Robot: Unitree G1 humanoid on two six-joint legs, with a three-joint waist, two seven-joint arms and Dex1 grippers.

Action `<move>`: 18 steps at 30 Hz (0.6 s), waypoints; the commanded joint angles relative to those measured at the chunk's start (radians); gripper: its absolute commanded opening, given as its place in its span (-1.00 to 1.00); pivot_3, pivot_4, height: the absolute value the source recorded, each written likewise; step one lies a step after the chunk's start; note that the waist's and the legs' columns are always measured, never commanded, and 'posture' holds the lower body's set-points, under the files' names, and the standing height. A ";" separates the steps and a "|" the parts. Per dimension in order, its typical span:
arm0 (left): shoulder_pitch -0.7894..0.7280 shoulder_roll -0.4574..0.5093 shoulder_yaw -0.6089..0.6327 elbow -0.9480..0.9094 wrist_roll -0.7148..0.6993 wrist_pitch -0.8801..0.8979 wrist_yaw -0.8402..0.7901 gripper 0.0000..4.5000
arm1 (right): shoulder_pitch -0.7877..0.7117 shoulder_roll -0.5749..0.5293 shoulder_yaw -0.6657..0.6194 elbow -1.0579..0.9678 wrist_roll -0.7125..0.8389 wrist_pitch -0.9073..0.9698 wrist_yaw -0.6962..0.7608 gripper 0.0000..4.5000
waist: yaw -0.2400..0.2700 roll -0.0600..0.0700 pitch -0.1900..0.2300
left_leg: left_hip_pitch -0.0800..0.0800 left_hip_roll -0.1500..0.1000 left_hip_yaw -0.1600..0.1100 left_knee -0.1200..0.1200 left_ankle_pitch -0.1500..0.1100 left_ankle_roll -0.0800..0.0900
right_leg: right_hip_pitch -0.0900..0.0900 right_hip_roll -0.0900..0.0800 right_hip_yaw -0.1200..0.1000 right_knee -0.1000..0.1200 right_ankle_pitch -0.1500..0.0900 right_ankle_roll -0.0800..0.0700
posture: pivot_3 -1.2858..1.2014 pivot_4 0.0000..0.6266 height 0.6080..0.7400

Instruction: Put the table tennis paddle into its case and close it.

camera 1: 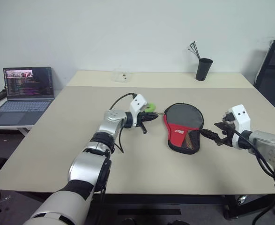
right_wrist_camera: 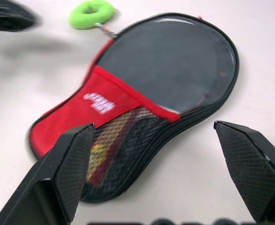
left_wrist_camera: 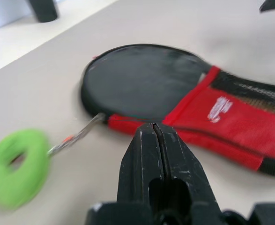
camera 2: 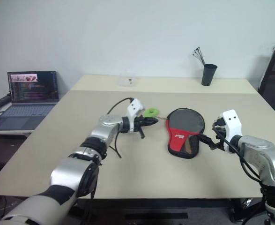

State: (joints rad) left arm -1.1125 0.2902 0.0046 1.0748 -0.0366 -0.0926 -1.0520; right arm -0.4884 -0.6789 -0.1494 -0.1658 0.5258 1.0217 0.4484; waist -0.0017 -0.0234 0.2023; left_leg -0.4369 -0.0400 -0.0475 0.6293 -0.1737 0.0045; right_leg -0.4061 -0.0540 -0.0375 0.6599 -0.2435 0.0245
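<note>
The paddle case [camera 1: 183, 127] lies zipped on the table [camera 1: 57, 140], seemingly finished. Left gripper [camera 1: 152, 117] pinched empty beside the green zip-pull ring [camera 1: 150, 107]; right gripper [camera 1: 211, 135] gapes.

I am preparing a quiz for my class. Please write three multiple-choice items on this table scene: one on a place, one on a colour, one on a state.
1. Where does the case lie?
A. between the two grippers
B. on the laptop
C. in the cup

2. What colour is the ring on the zip pull?
A. blue
B. green
C. white

3. How are the fingers of the left gripper?
A. wide open
B. holding the ring
C. shut, holding nothing

Answers: 1 A, it lies on the table between them; 2 B, bright green; 3 C, the fingers meet with nothing between them.
</note>
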 commanded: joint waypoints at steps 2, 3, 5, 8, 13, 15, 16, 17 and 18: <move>0.098 0.056 0.041 -0.270 -0.106 0.118 -0.075 -0.98 | -0.036 0.044 0.046 0.083 -0.058 -0.077 -0.001 1.00 | -0.001 0.000 0.000 | 0.000 0.000 0.000 0.000 0.000 0.000 | 0.000 0.000 0.000 0.001 0.002 -0.003 | 0.03 -0.52 1.00; 0.131 0.068 0.045 -0.339 -0.123 0.155 -0.079 -0.98 | -0.039 0.060 0.057 0.108 -0.072 -0.092 -0.002 1.00 | -0.001 0.000 0.000 | 0.000 0.000 0.000 0.000 0.000 0.000 | 0.000 0.000 0.001 0.001 0.003 -0.004 | 0.03 -0.52 1.00; 0.179 0.083 0.048 -0.448 -0.149 0.220 -0.070 -0.98 | -0.045 0.081 0.073 0.150 -0.099 -0.118 -0.005 1.00 | -0.001 0.000 0.000 | 0.001 0.000 0.000 0.000 0.000 0.000 | 0.000 0.000 0.001 0.002 0.003 -0.005 | 0.03 -0.52 1.00; 0.231 0.102 0.059 -0.580 -0.186 0.308 -0.046 -0.98 | -0.062 0.119 0.082 0.225 -0.131 -0.157 -0.012 1.00 | 0.001 0.000 0.000 | 0.001 0.000 -0.001 0.001 0.000 0.000 | 0.000 0.000 0.001 0.003 0.003 -0.005 | 0.03 -0.52 1.00; 0.266 0.125 0.053 -0.688 -0.216 0.387 -0.019 -0.98 | -0.115 0.172 0.081 0.364 -0.172 -0.221 -0.018 1.00 | -0.001 0.000 0.000 | 0.002 0.000 0.000 0.001 0.001 0.001 | 0.001 0.000 0.002 0.003 0.003 -0.004 | 0.03 -0.52 1.00; 0.271 0.129 0.050 -0.711 -0.225 0.405 -0.009 -0.98 | -0.139 0.186 0.071 0.424 -0.184 -0.236 -0.029 1.00 | -0.001 0.000 0.000 | 0.003 0.000 0.000 0.001 0.001 0.001 | 0.001 0.001 0.002 0.003 0.003 -0.004 | 0.03 -0.52 1.00; 0.274 0.131 0.048 -0.723 -0.228 0.412 -0.006 -0.98 | -0.148 0.190 0.068 0.451 -0.191 -0.240 -0.033 1.00 | -0.001 0.000 0.000 | 0.003 0.000 0.000 0.001 0.001 0.001 | 0.001 0.001 0.002 0.003 0.003 -0.005 | 0.03 -0.52 1.00; 0.276 0.131 0.046 -0.731 -0.230 0.418 -0.003 -0.98 | -0.157 0.196 0.064 0.480 -0.195 -0.244 -0.038 1.00 | -0.001 0.000 0.000 | 0.003 0.000 0.000 0.001 0.001 0.001 | 0.001 0.001 0.002 0.004 0.003 -0.005 | 0.03 -0.52 1.00; 0.277 0.132 0.045 -0.739 -0.232 0.423 0.000 -0.98 | -0.163 0.202 0.059 0.501 -0.193 -0.239 -0.039 1.00 | -0.001 0.000 0.000 | 0.003 0.000 0.000 0.001 0.001 0.001 | 0.001 0.001 0.002 0.004 0.003 -0.005 | 0.03 -0.52 1.00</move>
State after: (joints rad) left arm -0.8323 0.4080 0.0459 0.3877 -0.2447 0.3254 -1.0584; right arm -0.6432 -0.4826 -0.0694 0.2988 0.3468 0.7860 0.4233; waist -0.0029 -0.0231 0.2022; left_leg -0.4334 -0.0399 -0.0468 0.6300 -0.1728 0.0053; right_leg -0.4048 -0.0530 -0.0352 0.6635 -0.2408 0.0198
